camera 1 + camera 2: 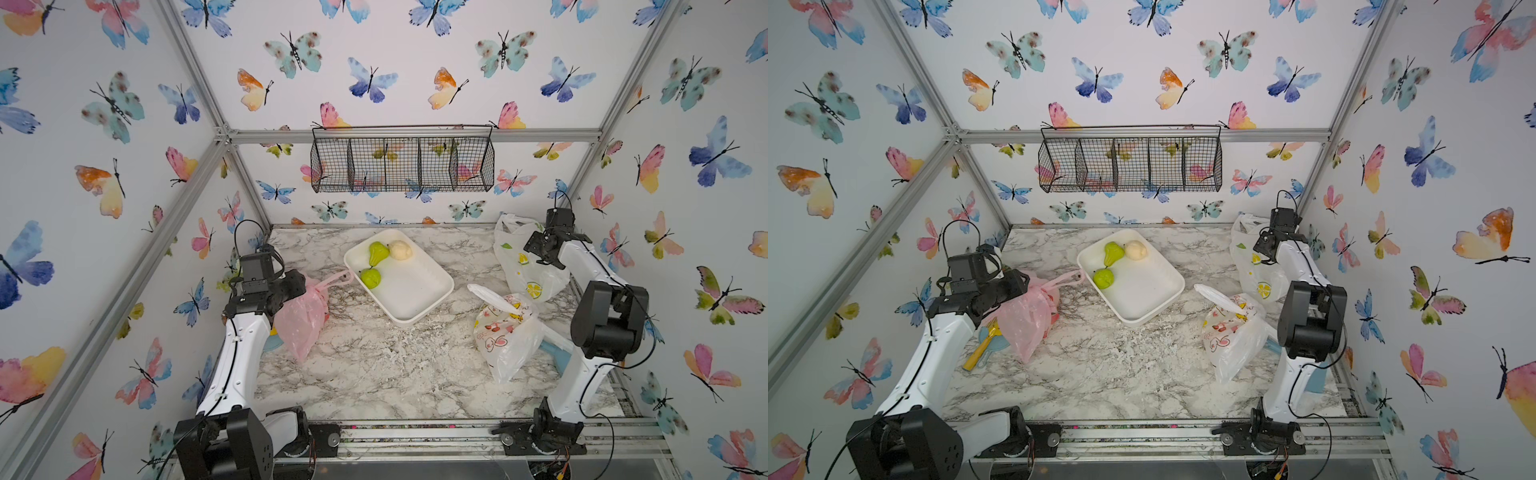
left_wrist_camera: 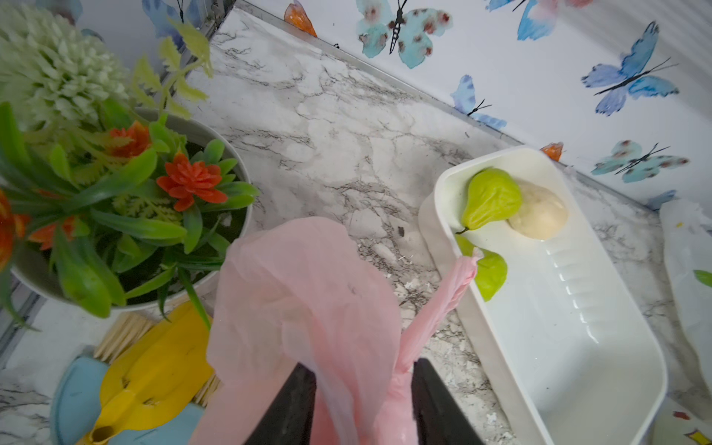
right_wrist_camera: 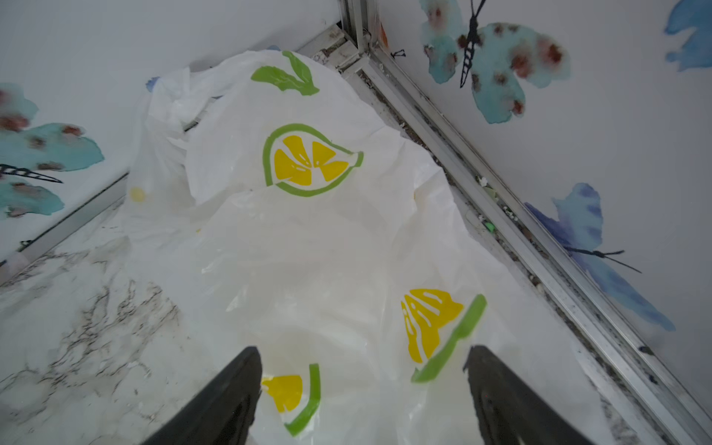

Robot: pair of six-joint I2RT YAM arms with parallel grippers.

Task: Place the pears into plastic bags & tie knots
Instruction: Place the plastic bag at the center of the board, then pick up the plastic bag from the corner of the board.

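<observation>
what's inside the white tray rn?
In the white tray: green pear touching cream pear, second green pear apart. The tray floor around them is bare.

Overhead view of the workcell. A white rectangular plastic tray lay askew on the grey-veined marble-patterned tabletop. It held a bright green pear touching a pale cream, rounder pear, with a second green pear just beside them. The left gripper met the top of a translucent pink plastic bag, whose twisted handle strip reached towards the tray. The right gripper hung over a white lemon-printed plastic bag at the far right; a white plastic bag with red doodles lay nearer the camera. A black wire basket hung on the butterfly-papered back wall.
</observation>
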